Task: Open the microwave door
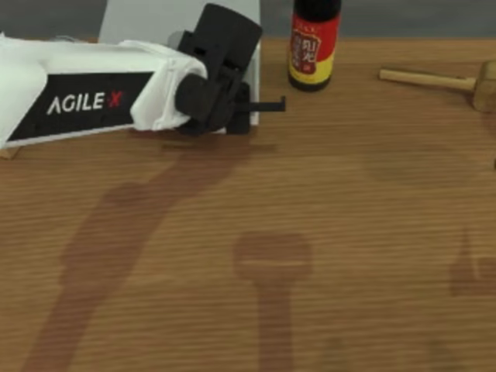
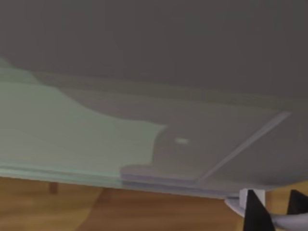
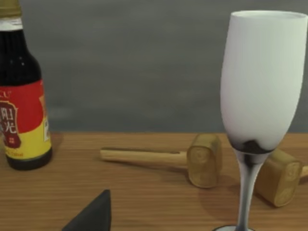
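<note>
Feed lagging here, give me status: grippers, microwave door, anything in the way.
Left gripper at the microwave front, far left. Microwave door fills left wrist view; open or closed, cannot tell. Sauce bottle beside the gripper. Right arm unseen.

One microwave (image 1: 139, 19), one sauce bottle (image 1: 314, 46), two wooden mallets (image 3: 166, 159), one white goblet (image 3: 260, 86).

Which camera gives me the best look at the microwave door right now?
The left wrist view: the microwave door fills most of it, close up, with its grey window and white frame. The top view shows only the microwave from above, largely hidden behind the left claw. The right wrist view shows none of it.
</note>
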Robot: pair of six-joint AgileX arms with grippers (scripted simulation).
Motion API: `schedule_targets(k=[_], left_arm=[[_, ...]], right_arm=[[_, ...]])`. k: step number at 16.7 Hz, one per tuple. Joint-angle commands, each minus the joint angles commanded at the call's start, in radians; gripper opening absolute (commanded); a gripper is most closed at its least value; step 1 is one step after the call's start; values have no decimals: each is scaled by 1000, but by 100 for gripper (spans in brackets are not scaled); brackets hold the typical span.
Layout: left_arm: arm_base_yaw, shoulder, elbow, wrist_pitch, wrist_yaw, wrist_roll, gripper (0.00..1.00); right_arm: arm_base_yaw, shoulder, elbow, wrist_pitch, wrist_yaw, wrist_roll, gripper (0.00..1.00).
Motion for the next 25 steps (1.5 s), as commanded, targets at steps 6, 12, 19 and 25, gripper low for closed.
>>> schedule_targets(k=[6,12,19,25], left_arm=[[0,0,0,0,0,0,0],[-8,3,3,1,7,-4,0],[8,-39,-59,37,38,51,0],[9,-41,-64,38,40,55,0]], right_arm=[[0,0,0,0,0,0,100],[0,0,0,0,0,0,100],[0,0,0,0,0,0,100],[0,0,0,0,0,0,100]])
